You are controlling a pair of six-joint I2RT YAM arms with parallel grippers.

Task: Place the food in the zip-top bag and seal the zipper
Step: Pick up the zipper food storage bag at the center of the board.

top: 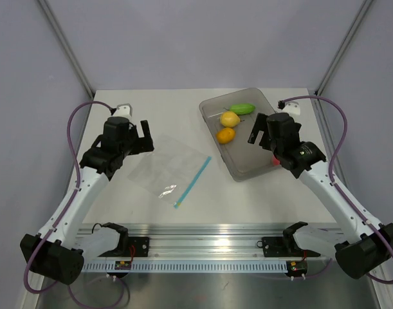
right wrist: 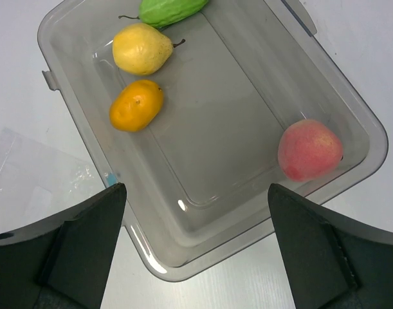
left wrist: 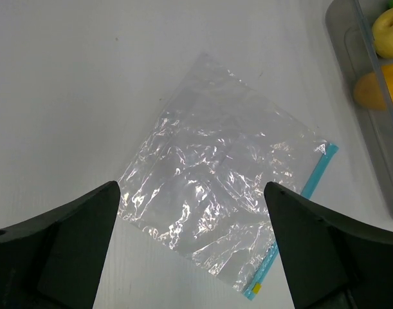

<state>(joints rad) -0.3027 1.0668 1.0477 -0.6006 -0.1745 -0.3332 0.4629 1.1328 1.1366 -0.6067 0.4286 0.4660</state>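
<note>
Left hand [left wrist: 191,190], wide open and empty, over flat bag [left wrist: 215,167], zipper [left wrist: 318,168] to its right; right hand [right wrist: 196,190], likewise open and empty, over tray [right wrist: 215,129] holding food [right wrist: 141,48]; likely risk: thin bag slides on surface [left wrist: 87,77], flat mouth blocking fruit.

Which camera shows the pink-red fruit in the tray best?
Right wrist: the peach lies fully visible in the grey tray. Top external shows only a red sliver of it behind the right arm; the left wrist view misses it entirely.
</note>
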